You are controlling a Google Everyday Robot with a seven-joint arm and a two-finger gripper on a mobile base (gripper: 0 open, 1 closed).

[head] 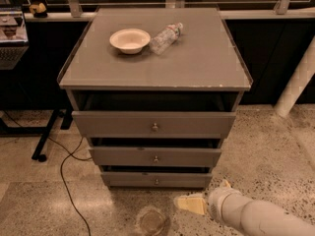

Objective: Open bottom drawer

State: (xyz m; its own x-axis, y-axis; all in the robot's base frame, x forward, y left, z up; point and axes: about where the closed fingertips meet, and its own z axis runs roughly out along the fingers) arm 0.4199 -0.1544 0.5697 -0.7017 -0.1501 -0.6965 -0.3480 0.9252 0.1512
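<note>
The grey cabinet (155,73) has three drawer fronts stacked one above the other. The bottom drawer (128,179) is the slimmest, with a small round metal knob (156,182) at its centre. Its front sits in line with the cabinet, and no tray shows. My gripper (196,202) is low over the floor, to the right of and just below the bottom drawer's front. It is apart from the knob and holds nothing that I can see. The white forearm (256,218) runs off to the lower right.
A white bowl (130,40) and a clear plastic bottle (165,38) lie on the cabinet top. A black cable (66,181) trails over the floor at left, near a desk leg (47,136). A white post (298,82) stands at right. A round floor mark (151,221) lies in front.
</note>
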